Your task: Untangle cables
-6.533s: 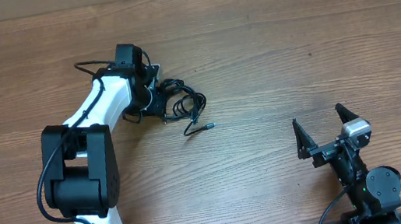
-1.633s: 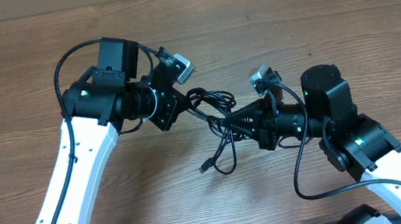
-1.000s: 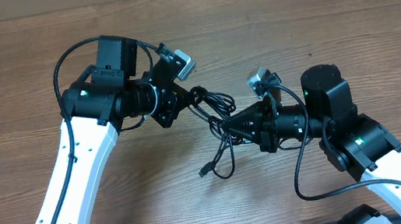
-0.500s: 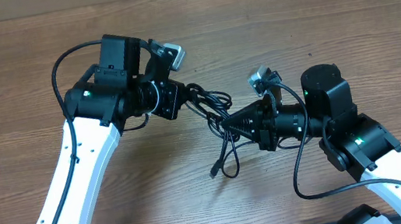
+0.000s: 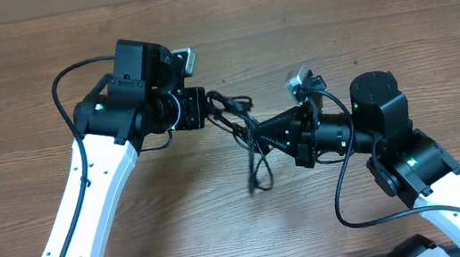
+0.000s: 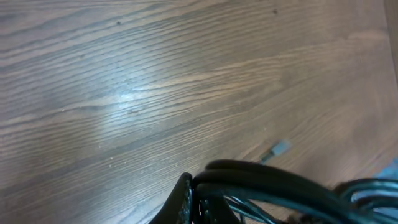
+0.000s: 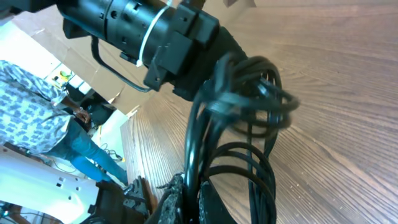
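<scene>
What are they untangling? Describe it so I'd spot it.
Above the table, look between the two white arms. The cables are the thin black tangle strung from left gripper to right gripper, one loop dangling, far thinner than the arms' wiring.

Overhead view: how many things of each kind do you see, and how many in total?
Robot arms: 2 (left arm, right arm)
Wrist cameras: 2
Cable bundle: 1, its cords too tangled to count
Table: 1
Total: 6

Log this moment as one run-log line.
left claw: shut on cables | right claw: shut on cables | cables: bunched between claws, one loop hanging
</scene>
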### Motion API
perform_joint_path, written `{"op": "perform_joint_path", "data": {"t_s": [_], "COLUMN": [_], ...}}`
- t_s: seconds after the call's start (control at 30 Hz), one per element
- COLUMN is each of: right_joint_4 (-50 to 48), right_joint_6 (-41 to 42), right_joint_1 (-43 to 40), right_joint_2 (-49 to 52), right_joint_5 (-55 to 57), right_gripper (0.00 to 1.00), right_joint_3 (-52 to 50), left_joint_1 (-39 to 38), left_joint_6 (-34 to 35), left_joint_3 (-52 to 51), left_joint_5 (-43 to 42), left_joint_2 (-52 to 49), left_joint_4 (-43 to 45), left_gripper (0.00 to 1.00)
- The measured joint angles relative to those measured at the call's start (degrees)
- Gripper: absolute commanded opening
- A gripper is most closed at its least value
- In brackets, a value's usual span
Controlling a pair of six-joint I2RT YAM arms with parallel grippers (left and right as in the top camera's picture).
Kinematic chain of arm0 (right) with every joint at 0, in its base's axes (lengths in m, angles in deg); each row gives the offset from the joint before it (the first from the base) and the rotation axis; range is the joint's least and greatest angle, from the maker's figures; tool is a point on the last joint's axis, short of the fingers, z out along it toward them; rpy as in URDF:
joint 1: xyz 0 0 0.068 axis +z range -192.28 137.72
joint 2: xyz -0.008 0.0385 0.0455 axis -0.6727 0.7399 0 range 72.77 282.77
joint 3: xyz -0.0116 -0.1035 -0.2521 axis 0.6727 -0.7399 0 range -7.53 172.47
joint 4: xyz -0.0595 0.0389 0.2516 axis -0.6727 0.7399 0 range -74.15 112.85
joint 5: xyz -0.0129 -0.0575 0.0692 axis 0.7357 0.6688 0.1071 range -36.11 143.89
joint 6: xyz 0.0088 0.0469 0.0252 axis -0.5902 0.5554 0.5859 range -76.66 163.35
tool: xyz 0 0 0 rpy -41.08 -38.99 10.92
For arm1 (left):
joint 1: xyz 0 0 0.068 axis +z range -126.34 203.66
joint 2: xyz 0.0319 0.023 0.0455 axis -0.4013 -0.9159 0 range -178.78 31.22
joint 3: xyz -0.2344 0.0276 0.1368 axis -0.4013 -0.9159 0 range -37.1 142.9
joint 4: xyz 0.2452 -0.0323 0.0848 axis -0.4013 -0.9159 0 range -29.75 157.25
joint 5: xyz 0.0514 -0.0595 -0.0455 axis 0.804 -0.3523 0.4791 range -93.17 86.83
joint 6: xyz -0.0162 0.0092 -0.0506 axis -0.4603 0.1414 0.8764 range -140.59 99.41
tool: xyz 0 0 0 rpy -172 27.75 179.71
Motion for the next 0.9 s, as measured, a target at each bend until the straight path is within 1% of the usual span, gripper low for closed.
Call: {"op": "perform_joint_path", "data": {"t_s": [0.17,0.43,0.57,0.73,0.9], "right_joint_4": [-0.3,-0.4,-0.2,2.7,5.2], "right_joint_6": [3.9,9.2,13.1,18.9,23.6], "right_joint_1": [0.0,0.1,0.1,0.1,0.1], "right_joint_2": [0.0,0.0,0.0,0.0,0.0], "right_joint_5": [4.0,10.9,15.5,21.0,24.9], "right_gripper": [0.04,0.04,0.04,0.04,0.04], "right_joint_3": [0.0,0.0,0.0,0.0,0.0], "left_joint_1": [0.1,0.1,0.2,0.4,0.4], "left_joint_6": [3.4,6.1,9.9,12.9,13.4], "left_joint_3": [0.0,0.0,0.0,0.0,0.0], "left_joint_5": [1.9,5.5,8.8,10.4,10.7], "left_joint_2": [0.0,0.0,0.0,0.0,0.0], "left_joint_4": [0.0,-1.4,-2.1,-2.2,-2.2], "left_gripper": [0.04,0.04,0.04,0.05,0.04]}}
